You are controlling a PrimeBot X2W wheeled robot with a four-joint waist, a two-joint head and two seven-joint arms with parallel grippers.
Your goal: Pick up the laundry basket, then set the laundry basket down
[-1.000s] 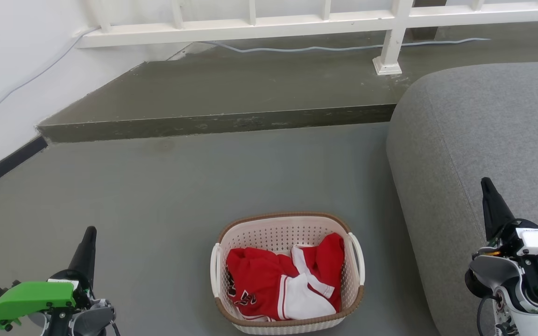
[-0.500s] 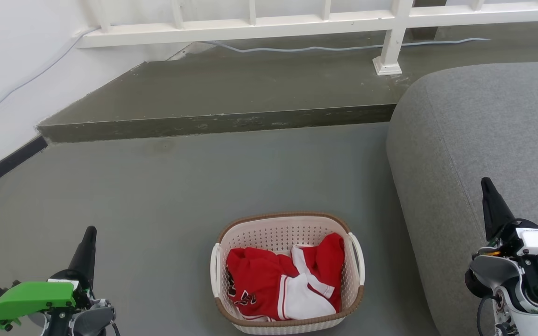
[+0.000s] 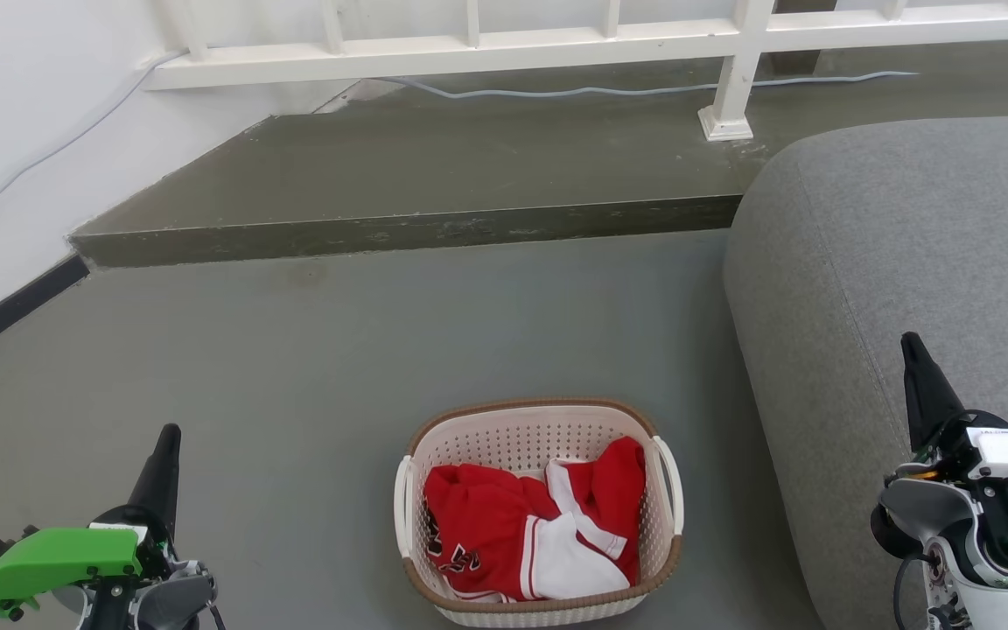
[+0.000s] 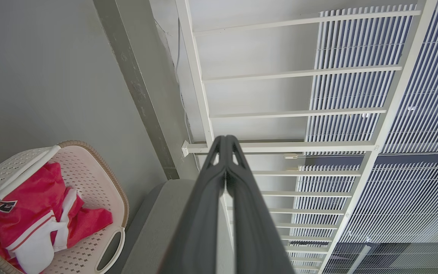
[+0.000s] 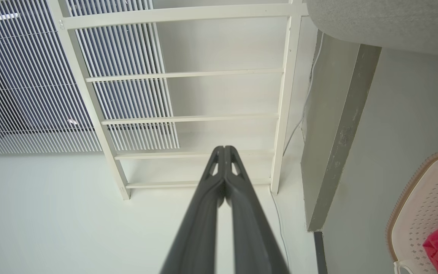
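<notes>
The laundry basket [image 3: 521, 433], cream-white and perforated with brown rim bands and white side handles, stands on the grey floor at the lower middle of the head view. Red and white clothes [image 3: 530, 534] lie inside it. My left gripper [image 3: 168, 435] is shut and empty, well to the basket's left. My right gripper [image 3: 909, 341] is also shut and empty, to the basket's right in front of the sofa. The left wrist view has the basket [image 4: 86, 167] at its lower left beside its shut fingertips [image 4: 225, 139]. A corner of the basket [image 5: 428, 194] sits at the right wrist view's lower right.
A grey sofa [image 3: 906, 254] rises close to the basket's right side. Beyond the basket a raised dark step [image 3: 408, 229] crosses the floor, with a white railing [image 3: 731, 79] and a cable on it. A white wall [image 3: 23, 131] runs along the left.
</notes>
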